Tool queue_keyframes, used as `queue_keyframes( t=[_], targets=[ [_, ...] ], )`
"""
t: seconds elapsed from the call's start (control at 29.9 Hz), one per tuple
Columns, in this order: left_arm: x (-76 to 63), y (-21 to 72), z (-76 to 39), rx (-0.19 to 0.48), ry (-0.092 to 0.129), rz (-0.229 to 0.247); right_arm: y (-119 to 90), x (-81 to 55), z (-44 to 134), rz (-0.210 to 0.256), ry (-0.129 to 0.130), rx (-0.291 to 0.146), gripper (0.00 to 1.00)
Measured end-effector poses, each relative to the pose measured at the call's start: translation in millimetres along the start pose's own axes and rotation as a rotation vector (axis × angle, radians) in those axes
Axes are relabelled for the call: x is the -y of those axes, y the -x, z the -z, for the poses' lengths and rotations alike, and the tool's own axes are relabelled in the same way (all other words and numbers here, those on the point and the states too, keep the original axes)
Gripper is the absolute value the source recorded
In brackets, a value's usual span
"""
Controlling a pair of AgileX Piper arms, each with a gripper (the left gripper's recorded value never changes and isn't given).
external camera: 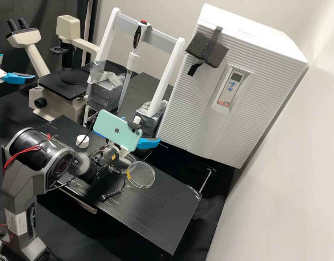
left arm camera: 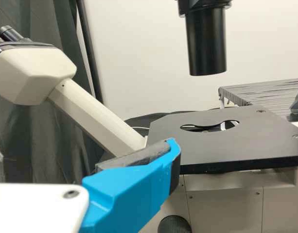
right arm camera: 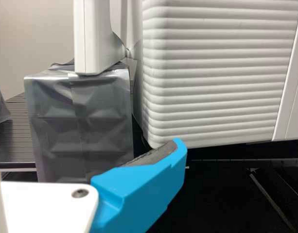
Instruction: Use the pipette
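Pipette hangs tip-down from white stand beyond the petri dish.

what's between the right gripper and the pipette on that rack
The right gripper faces the grey tape-wrapped block holding the white rack's leg. The white red-capped pipette hangs higher, between the legs; nothing visible blocks a route upward to it.

High view. Left gripper, at the left edge of the frame, is cut off by that edge. Right gripper, centre, is largely hidden behind a mint-green phone clamped at its wrist. The pipette tip, upper centre, is visible. The right arm's base, lower left, runs off the bottom edge. Wrist views: each gripper is cropped by the frame edge.
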Motion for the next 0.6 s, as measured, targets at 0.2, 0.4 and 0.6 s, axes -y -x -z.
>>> queue_keyframes(
  t=[0.2,0.4,0.6],
  targets=[
    [0.0,0.0,0.0,0.000,0.000,0.000,0.0,0.0,0.0,0.000,0.000,0.000,1.00],
    [0.4,0.0,-2.9,0.008,0.002,0.001,0.0,0.0,0.0,0.000,0.000,0.000,1.00],
    [-10.5,6.2,-30.2,0.102,0.010,-0.034,0.0,0.0,0.0,0.000,0.000,0.000,1.00]
  ],
)
